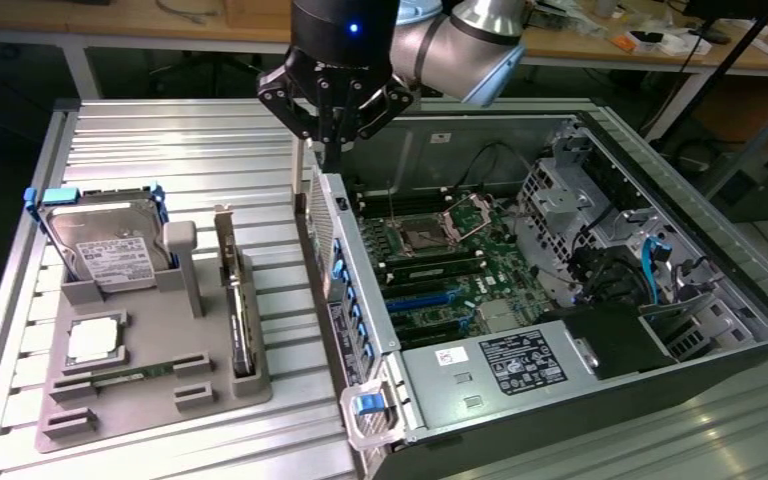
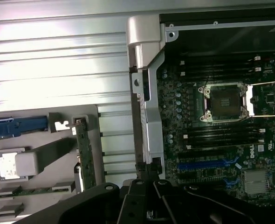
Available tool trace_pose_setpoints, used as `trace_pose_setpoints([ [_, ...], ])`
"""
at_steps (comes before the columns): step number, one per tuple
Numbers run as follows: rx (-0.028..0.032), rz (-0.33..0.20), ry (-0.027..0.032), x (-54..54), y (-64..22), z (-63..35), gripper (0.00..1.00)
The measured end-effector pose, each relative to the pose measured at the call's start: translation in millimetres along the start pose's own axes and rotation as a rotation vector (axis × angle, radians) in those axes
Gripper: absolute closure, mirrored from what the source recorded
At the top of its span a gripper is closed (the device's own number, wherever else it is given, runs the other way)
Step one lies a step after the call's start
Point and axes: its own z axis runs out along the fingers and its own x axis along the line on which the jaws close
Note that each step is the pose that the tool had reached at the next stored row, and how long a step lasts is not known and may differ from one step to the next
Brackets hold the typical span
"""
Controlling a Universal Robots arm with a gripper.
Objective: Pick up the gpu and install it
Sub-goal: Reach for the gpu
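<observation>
Gripper (image 1: 333, 158) sits up in the top middle of the exterior view, fingers pressed tight together and pointing straight down. It hangs over the rear wall of the open computer case (image 1: 758, 310), right where that wall meets the slatted metal table (image 1: 171, 150).

Over to the exterior view's left, the gpu (image 1: 239, 330) stands on its long edge in a slot of the grey holder (image 1: 157, 400), silver bracket end toward the back of the table. It is well apart from the gripper and nothing is touching it. Just beside it, further to the exterior view's left, the hard drive (image 1: 107, 250) stands upright in its blue-railed cradle. In front of that lies a square processor chip (image 1: 95, 340), and a slim memory stick (image 1: 137, 375) rests near the holder's front edge.

Inside the case the motherboard (image 1: 444, 260) lies flat and exposed.

On the wrist view, the gripper (image 2: 149, 210) shows as a dark closed mass above the case wall (image 2: 149, 116). The gpu (image 2: 85, 154) is seen edge-on in the holder (image 2: 44, 205), on the far side of that wall from the board. On the board side are the open processor socket (image 2: 223, 103) and a blue expansion slot (image 2: 205, 164).
</observation>
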Motion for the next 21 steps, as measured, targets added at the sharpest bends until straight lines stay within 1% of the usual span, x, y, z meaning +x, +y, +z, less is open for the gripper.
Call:
trace_pose_setpoints([
  [21,0.0000,0.000,0.0000,19.0,-1.4,-0.6,0.89],
])
